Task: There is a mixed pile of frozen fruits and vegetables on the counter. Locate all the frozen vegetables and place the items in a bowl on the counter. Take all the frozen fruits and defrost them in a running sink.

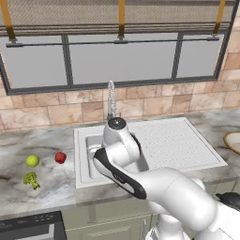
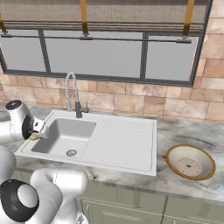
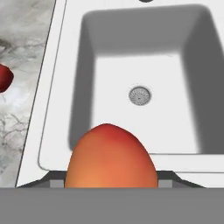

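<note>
Over the white-grey rectangular sink (image 3: 140,65), near its 7 o'clock rim in the hand view, the two-finger gripper (image 3: 109,186) is clenched on the round orange-yellow fruit with red blush (image 3: 110,157), not yet released into the basin. On the veined marble counter (image 1: 56,187) lie the yellow-green round fruit (image 1: 32,161), the glossy red piece (image 1: 60,157) and the green broccoli floret (image 1: 31,179). The shallow tan bowl (image 2: 190,162) holds nothing, so most of the task appears to remain.
</note>
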